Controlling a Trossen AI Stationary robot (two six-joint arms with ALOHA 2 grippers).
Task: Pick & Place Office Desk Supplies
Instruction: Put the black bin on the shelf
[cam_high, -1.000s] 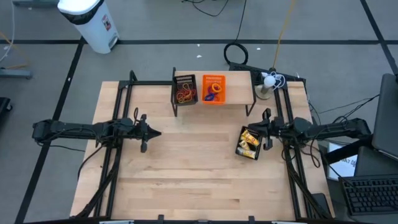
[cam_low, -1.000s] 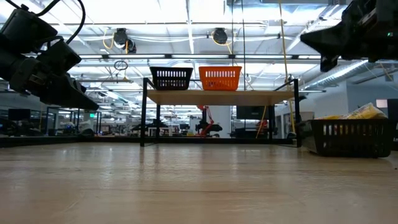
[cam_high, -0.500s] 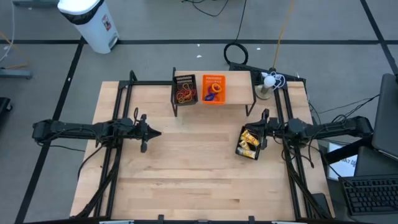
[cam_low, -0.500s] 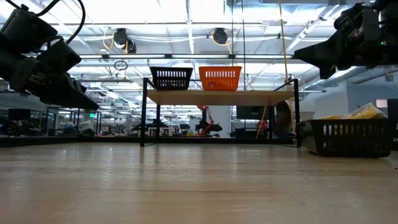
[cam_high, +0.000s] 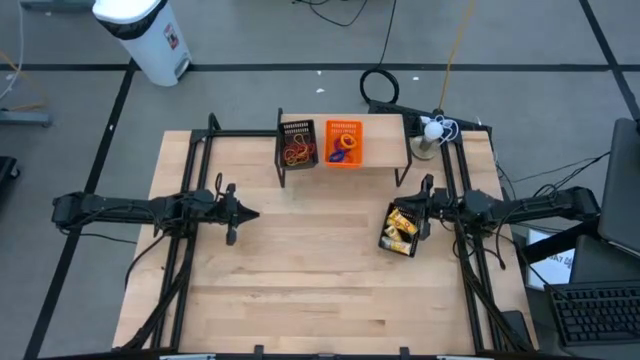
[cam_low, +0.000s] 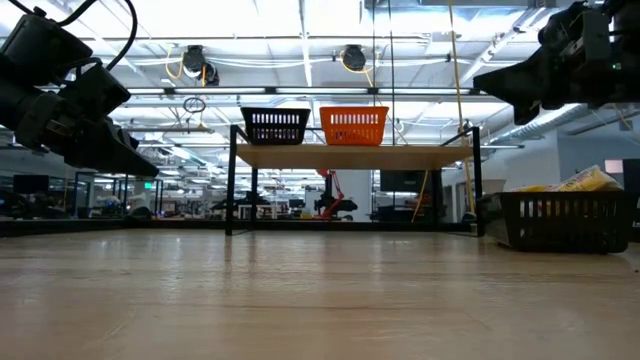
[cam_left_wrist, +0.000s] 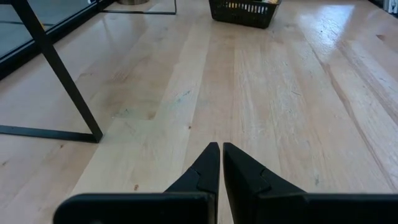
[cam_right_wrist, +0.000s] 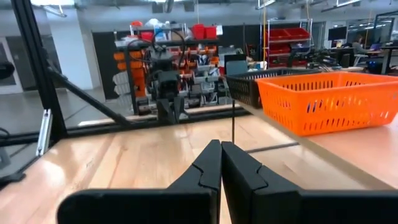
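Judging from how things lay, the sorting was well advanced: rubber bands (cam_high: 297, 152) were seen in the black mesh tray (cam_high: 298, 130) on the raised shelf (cam_high: 380, 160), rings (cam_high: 344, 148) in the orange tray (cam_high: 343, 126) beside it, and yellow pieces (cam_high: 400, 228) in a second mesh tray (cam_high: 398, 249) on the table (cam_high: 300, 280). Nothing loose was seen elsewhere. The left tool (cam_high: 252, 213) was held closed and empty over the table; the right tool (cam_high: 418, 211), closed and empty, was held just beside the second tray.
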